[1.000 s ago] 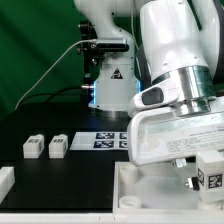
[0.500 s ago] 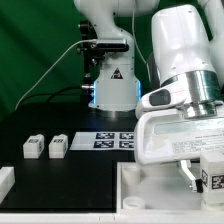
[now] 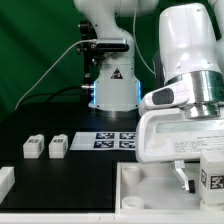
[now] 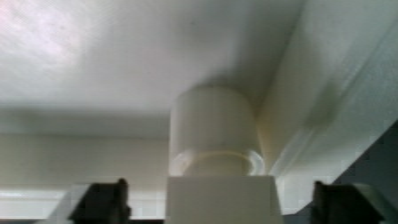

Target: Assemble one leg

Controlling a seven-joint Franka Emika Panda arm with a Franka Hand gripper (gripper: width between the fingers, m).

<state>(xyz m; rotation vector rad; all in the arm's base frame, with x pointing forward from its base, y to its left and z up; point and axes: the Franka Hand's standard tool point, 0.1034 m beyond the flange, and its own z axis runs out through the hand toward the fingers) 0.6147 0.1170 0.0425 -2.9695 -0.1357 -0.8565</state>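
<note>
The pincer [image 4: 219,203] was opening around the leg [image 3: 212,170], which sat between its fingers just above the white tray piece [image 3: 150,196] beneath it.

bright, even exterior view — wrist view soft, blurred and shadowed.

The exterior view sits low at the counter [image 3: 70,175] edge, just in front of the tray [image 3: 150,190], facing across it to the arm base [image 3: 110,85]. The wrist view peers along the pincer [image 4: 221,205], close above the tray. Both show the leg [image 4: 217,130].
</note>
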